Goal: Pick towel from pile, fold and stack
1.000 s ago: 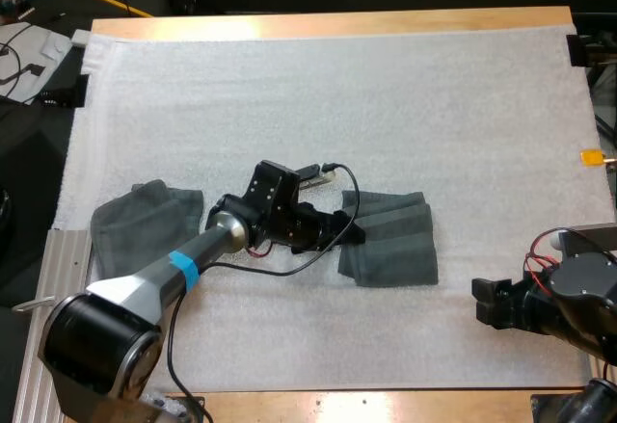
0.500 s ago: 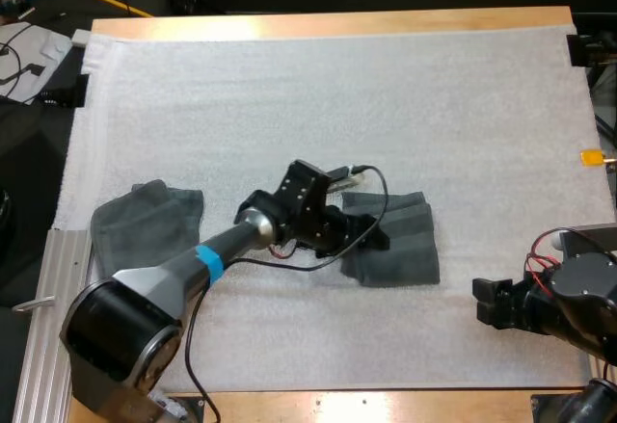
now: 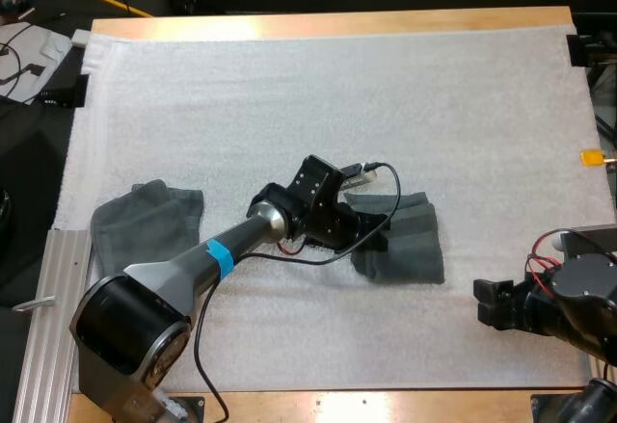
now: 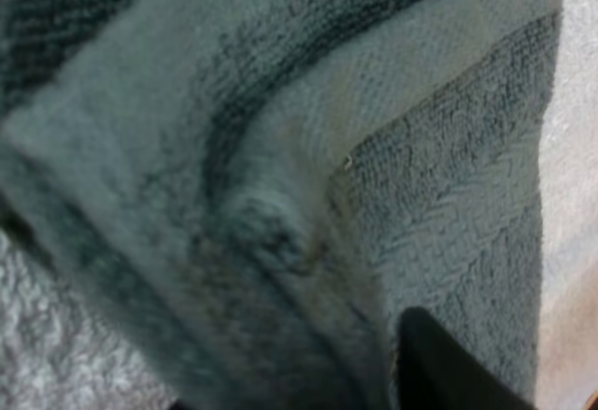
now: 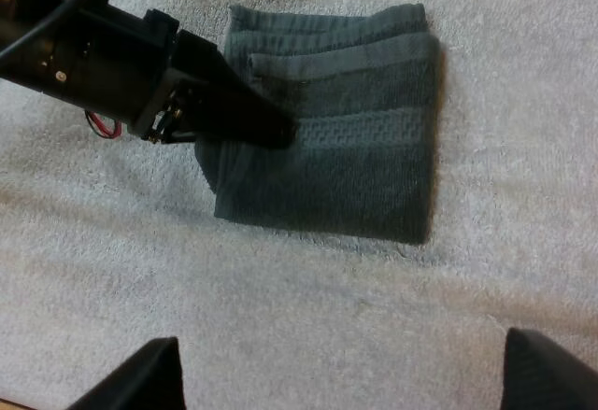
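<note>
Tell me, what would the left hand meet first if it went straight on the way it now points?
The folded towel stack: the left hand points into its edge and seems to touch it, though depth is unclear.

high: from behind, down over mat | left wrist: tight on folded stack | right wrist: same stack, farther

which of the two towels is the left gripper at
The folded stack, with the left gripper at its edge. The other towel lies at the mat's left side, well apart from it.
</note>
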You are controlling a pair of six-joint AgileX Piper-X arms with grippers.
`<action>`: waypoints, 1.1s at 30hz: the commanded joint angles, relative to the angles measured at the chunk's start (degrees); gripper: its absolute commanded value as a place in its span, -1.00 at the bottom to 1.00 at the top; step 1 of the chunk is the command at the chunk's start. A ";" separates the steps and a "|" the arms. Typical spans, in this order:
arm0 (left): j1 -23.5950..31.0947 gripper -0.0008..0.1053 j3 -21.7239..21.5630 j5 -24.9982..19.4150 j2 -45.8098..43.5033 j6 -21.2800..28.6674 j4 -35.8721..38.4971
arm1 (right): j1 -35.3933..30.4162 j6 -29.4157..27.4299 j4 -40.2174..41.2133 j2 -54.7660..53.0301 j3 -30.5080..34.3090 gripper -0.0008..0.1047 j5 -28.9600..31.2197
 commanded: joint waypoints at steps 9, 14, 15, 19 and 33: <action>2.66 -0.98 -0.83 -2.87 -7.71 10.72 8.17 | 0.00 -0.43 0.37 -0.31 -0.12 0.28 0.42; 7.46 -0.98 -1.09 -7.19 -13.02 19.93 18.09 | 0.00 -0.46 0.48 -0.45 -0.18 0.28 0.37; 8.55 -0.98 -1.09 -8.10 -13.92 21.65 19.98 | -0.01 -0.51 0.55 -0.45 -0.21 0.28 0.37; 13.40 -0.98 -1.33 -12.72 -17.85 28.87 28.19 | -0.10 -0.63 0.66 -0.51 -0.23 0.28 0.34; 26.73 -0.98 -4.37 -26.79 -24.35 45.75 44.57 | 0.05 -0.58 0.57 -0.13 -0.30 0.29 -0.29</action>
